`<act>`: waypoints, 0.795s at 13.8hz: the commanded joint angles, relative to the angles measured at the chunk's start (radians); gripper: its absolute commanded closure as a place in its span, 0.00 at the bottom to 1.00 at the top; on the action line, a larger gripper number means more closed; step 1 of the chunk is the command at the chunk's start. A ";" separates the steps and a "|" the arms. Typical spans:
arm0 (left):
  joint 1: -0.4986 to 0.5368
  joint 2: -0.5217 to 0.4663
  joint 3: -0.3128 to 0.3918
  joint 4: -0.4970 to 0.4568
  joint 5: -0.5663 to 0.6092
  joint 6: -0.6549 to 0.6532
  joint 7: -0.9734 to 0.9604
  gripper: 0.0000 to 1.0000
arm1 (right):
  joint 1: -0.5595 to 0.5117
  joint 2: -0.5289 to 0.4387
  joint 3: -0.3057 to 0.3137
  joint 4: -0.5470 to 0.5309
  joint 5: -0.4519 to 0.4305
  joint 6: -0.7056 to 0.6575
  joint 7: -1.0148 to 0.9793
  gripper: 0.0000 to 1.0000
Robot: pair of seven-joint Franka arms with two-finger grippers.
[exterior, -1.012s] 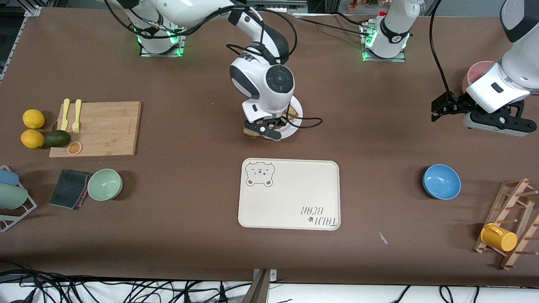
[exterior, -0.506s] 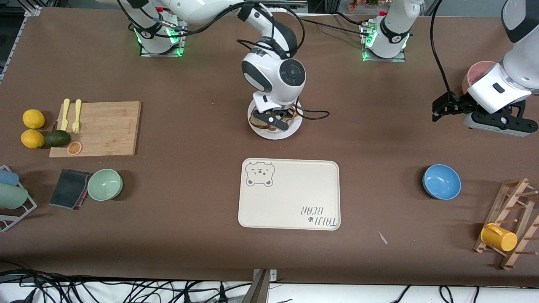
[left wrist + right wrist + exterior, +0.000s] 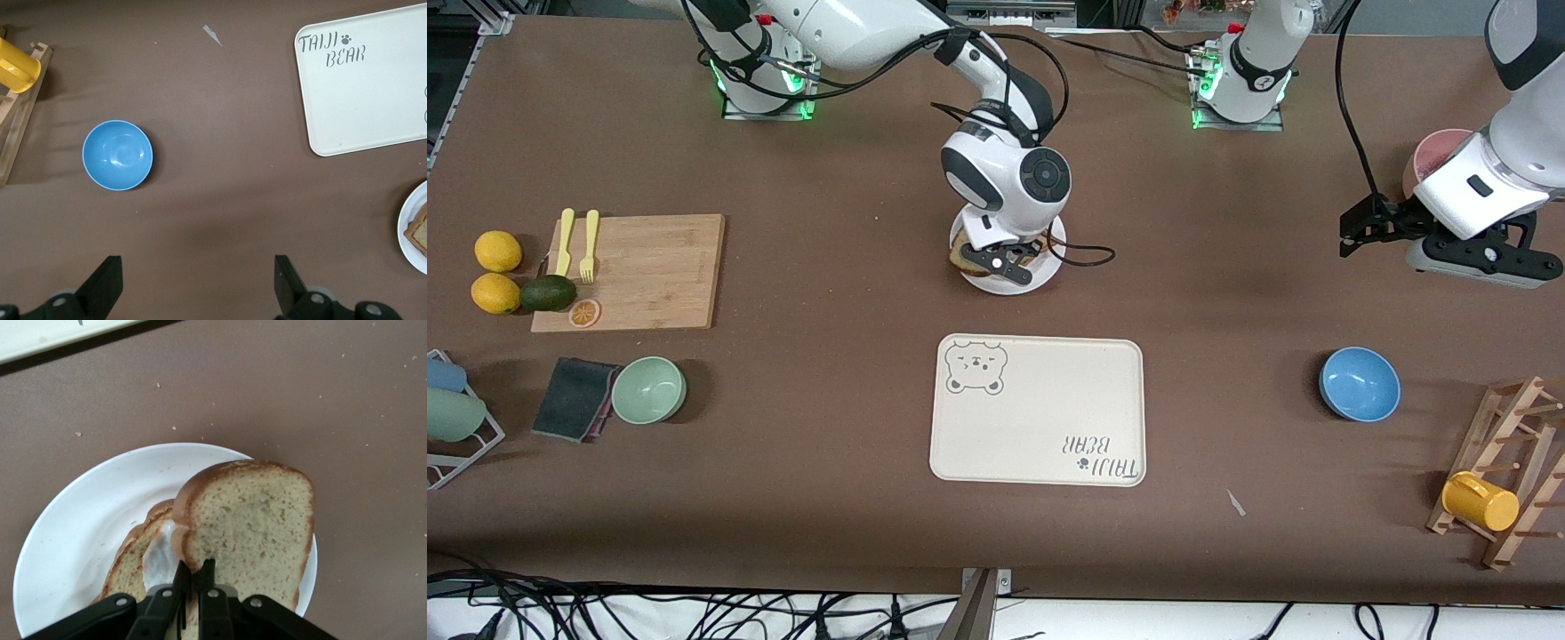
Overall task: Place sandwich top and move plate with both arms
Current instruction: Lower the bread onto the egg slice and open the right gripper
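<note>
While my right gripper (image 3: 1009,260) hangs low over the plate (image 3: 1040,276) in the front view, its jaws are pinched on the sandwich top (image 3: 966,256), which shows as a brown edge jutting past the plate rim toward the right arm's end of the table. The plate sits mid-table, farther from the front camera than the cream tray (image 3: 1037,410) with the bear drawing. My left gripper (image 3: 1467,253) waits in the air at the left arm's end of the table, over bare table beside a pink bowl (image 3: 1430,158); a blue bowl (image 3: 1360,383) sits nearer the camera. A wooden cutting board (image 3: 629,271) with a yellow fork and another yellow utensil lies toward the right arm's end.

In the left wrist view, my left gripper (image 3: 199,293) shows both fingers (image 3: 105,285) spread wide apart with nothing between them. The table under it is bare; the blue bowl (image 3: 117,155), the tray (image 3: 370,80) and a sliver of the plate (image 3: 408,227) with bread on it are in sight.

In the right wrist view, my right gripper (image 3: 193,587) has its fingers (image 3: 179,581) closed tight on the crust edge of the sandwich top (image 3: 250,523). The slice is held over the plate (image 3: 87,527), overlapping a second slice (image 3: 143,553) that carries egg white, and overhanging the plate rim. Crumbs dot the table (image 3: 333,407).
</note>
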 commanded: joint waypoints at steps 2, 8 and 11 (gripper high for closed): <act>0.005 0.010 0.000 0.027 -0.028 -0.019 0.022 0.00 | -0.005 -0.003 0.000 0.000 -0.012 0.034 0.017 0.73; 0.005 0.010 0.000 0.027 -0.028 -0.019 0.020 0.00 | -0.019 -0.012 -0.003 0.028 -0.001 0.047 0.014 0.36; 0.005 0.010 0.000 0.025 -0.028 -0.019 0.020 0.00 | -0.068 -0.047 0.003 0.040 0.013 0.013 0.002 0.32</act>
